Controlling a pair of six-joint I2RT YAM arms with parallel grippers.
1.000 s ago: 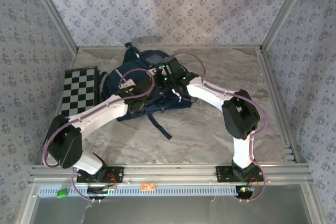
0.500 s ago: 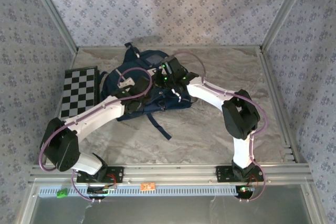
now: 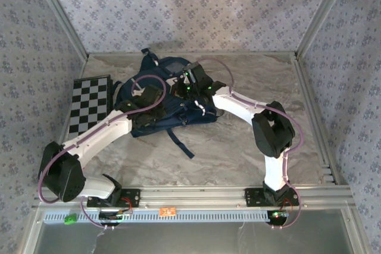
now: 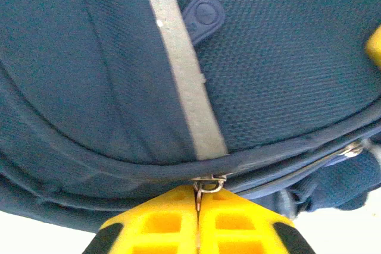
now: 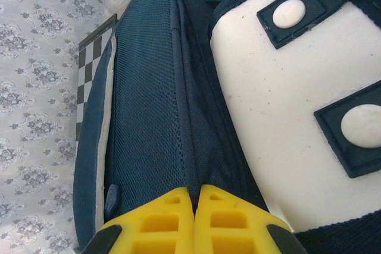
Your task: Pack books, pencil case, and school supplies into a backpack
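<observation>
left jaws: pinched shut on the metal zipper pull, likely to run the zip | right jaws: clamped shut on a seam fold of the backpack, apparently bracing the fabric | backpack: directly beneath both jaws, on the tabletop

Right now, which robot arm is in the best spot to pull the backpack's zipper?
Left. The left gripper is shut on the small metal zipper pull of the navy blue fabric backpack. The right gripper pinches a mesh seam instead, probably just steadying the bag.
</observation>
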